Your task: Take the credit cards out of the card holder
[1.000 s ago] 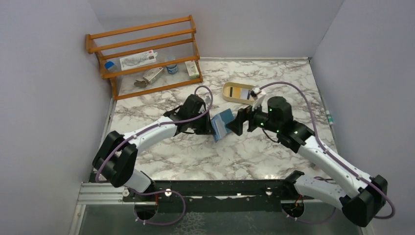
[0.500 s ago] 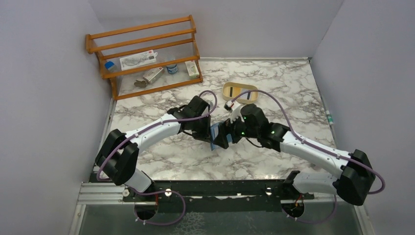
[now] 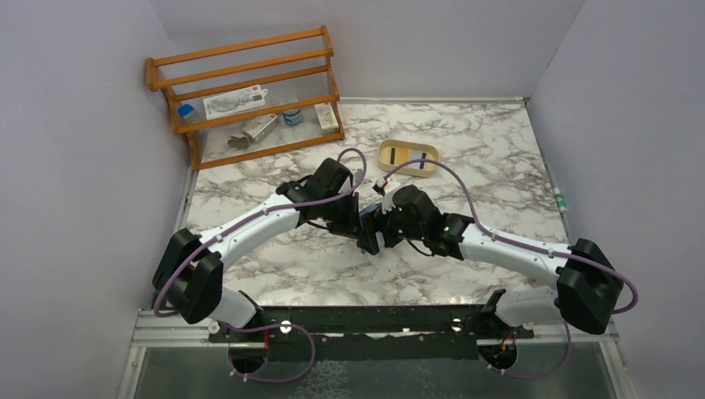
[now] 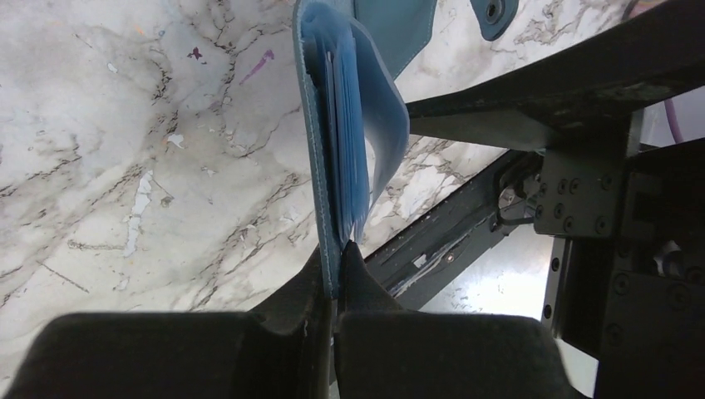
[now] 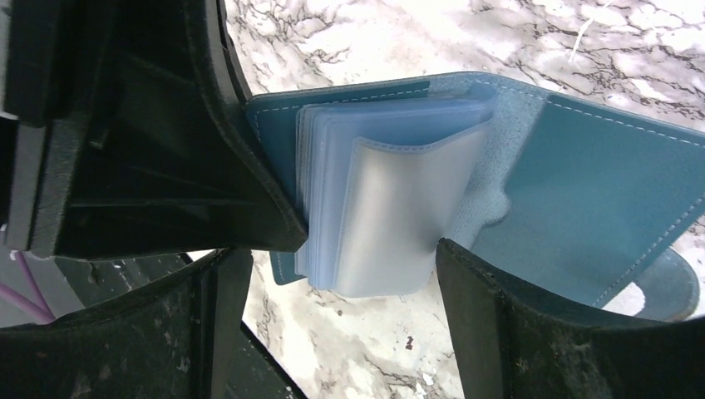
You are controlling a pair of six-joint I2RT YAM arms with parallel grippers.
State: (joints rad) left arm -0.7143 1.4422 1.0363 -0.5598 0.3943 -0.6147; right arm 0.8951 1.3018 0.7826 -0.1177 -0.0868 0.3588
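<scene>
The teal-blue card holder (image 5: 599, 191) hangs open above the marble, and my left gripper (image 4: 337, 264) is shut on the edge of its cover. A stack of pale blue-white credit cards (image 5: 391, 199) in clear sleeves fans out of it; the left wrist view shows them edge-on (image 4: 356, 125) beside the cover (image 4: 314, 125). My right gripper (image 5: 337, 266) is open, its fingers on either side of the stack's lower edge. Its right fingertip (image 5: 453, 258) is at the sleeve's corner. In the top view both grippers meet mid-table at the card holder (image 3: 366, 221).
A tan rounded tray (image 3: 407, 156) lies on the marble table behind the grippers. A wooden rack (image 3: 249, 91) with small boxes and bottles stands at the back left. Grey walls close in both sides.
My right arm has swung left and brought its gripper down to the card holder, with the jaws narrowing a little. The left gripper has kept its grip and shifted only slightly.
</scene>
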